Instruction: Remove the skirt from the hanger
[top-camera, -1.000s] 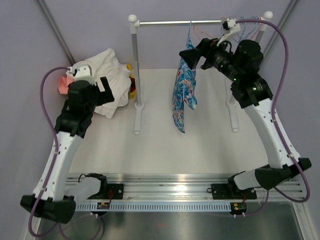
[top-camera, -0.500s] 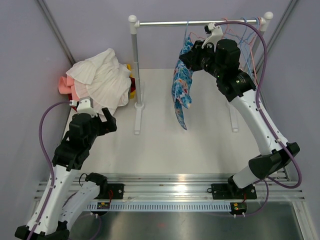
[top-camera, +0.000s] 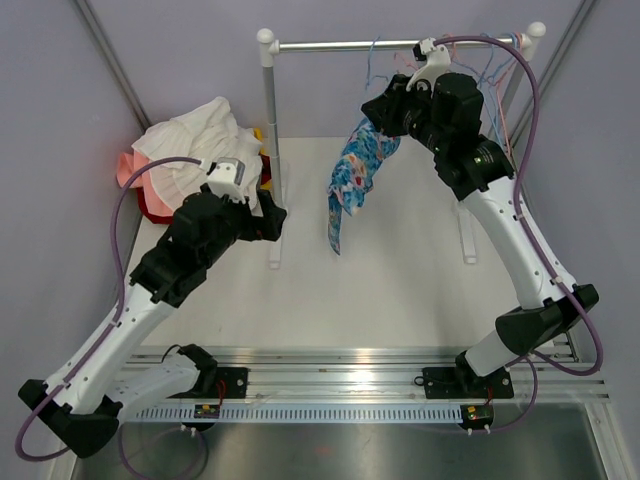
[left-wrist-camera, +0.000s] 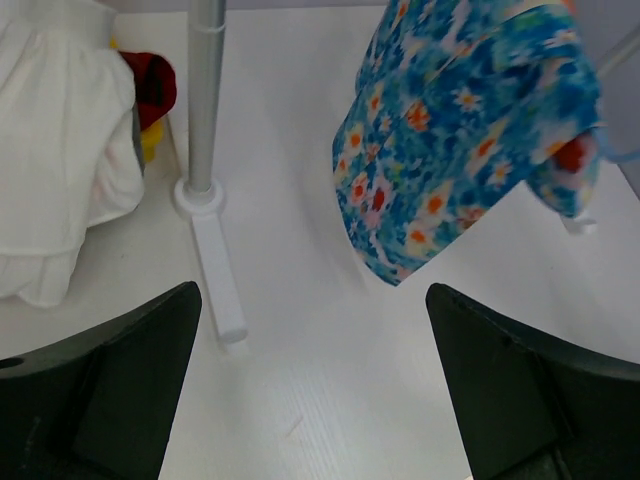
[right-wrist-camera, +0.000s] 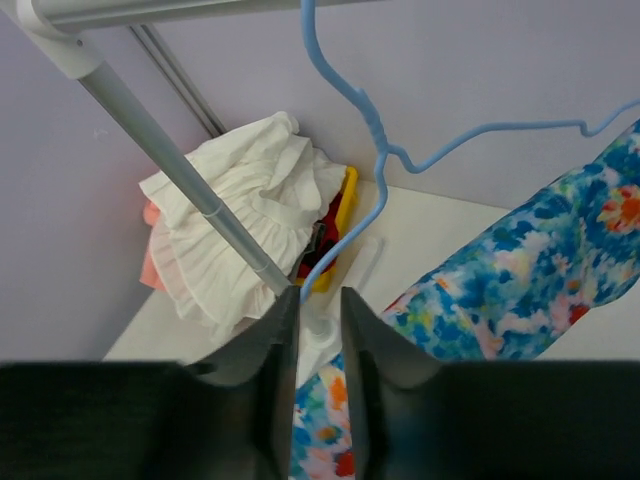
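Note:
The blue floral skirt (top-camera: 350, 175) hangs from a light blue wire hanger (right-wrist-camera: 375, 130) hooked on the rail, and slants down to the left. My right gripper (top-camera: 378, 112) sits at the skirt's top end under the rail. In the right wrist view its jaws (right-wrist-camera: 320, 300) stand narrow. The hanger's left arm runs in between them, with floral cloth (right-wrist-camera: 530, 280) below and to the right. My left gripper (top-camera: 272, 220) hovers wide open by the rack's left post, holding nothing. In its wrist view (left-wrist-camera: 310, 295) the skirt (left-wrist-camera: 460, 130) hangs ahead to the right.
The clothes rack has a rail (top-camera: 400, 44), a left post (top-camera: 271, 130) and white feet on the table. A heap of white, pink, red and yellow clothes (top-camera: 205, 150) lies at the back left. Several bare hangers (top-camera: 495, 55) hang at the rail's right end.
My left arm swung forward and right, up to the rack's left post. The right gripper closed at the hanger, and the skirt's lower end swung left.

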